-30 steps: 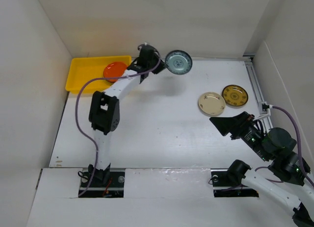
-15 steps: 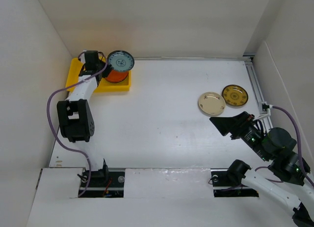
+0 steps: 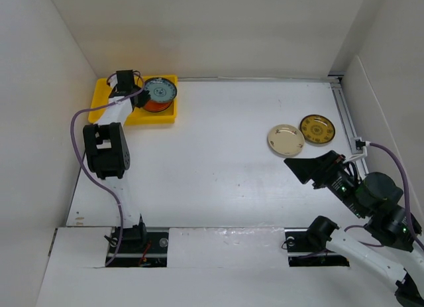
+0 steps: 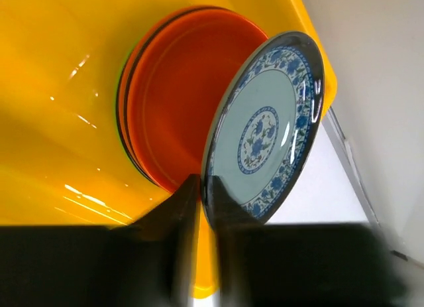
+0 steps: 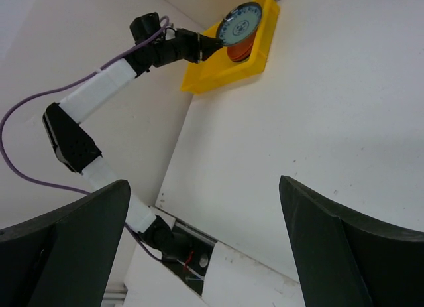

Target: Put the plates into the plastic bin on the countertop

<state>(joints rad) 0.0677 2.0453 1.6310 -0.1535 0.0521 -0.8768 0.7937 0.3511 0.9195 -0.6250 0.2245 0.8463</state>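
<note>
Pinching teal plate (image 4: 265, 131) rim, orange stack (image 4: 179, 95) behind

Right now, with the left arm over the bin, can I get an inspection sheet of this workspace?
Surface: white countertop, no stains seen.
Job's things: yellow bin at far left holds a stack topped by an orange plate; teal patterned plate held tilted over it; cream plate and brown-and-gold plate lie side by side on the right.
Clutter: nothing seen.
Grippers: left gripper shut on the teal plate's rim; right gripper open, empty.
Cables: purple cable along each arm.
Surroundings: white walls.
</note>
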